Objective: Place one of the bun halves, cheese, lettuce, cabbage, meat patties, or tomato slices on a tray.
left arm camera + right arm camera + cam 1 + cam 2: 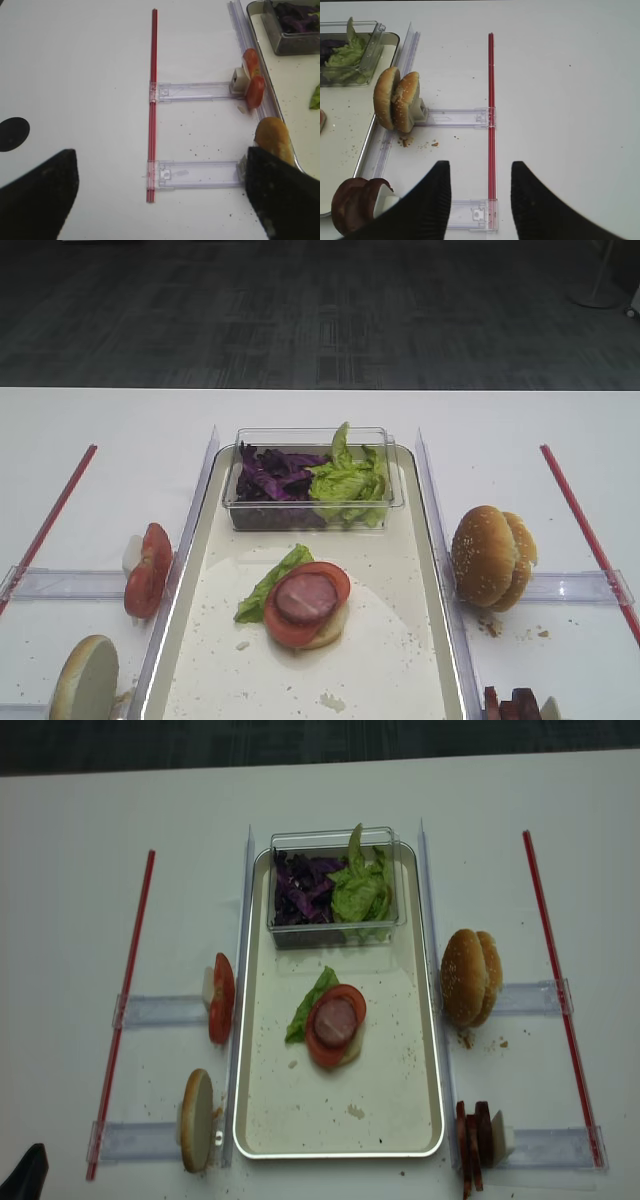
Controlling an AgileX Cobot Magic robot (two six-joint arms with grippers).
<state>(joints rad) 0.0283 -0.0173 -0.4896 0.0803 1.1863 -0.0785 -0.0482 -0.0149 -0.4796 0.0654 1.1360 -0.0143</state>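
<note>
White tabletop (560, 420) is meeting dark grey carpet (300, 310) behind. Right claw (479, 200) is hovering half open and empty, patties (357, 202) standing just left of it, beside the tray (365, 145).

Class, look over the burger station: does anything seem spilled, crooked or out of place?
Brown crumbs lie scattered on the white table beside the upright pair of sesame bun halves. On the silvery metal tray, the stack sits askew: the pinkish meat patty and red tomato slice overhang the bun base, with a green lettuce leaf sticking out left.
</note>
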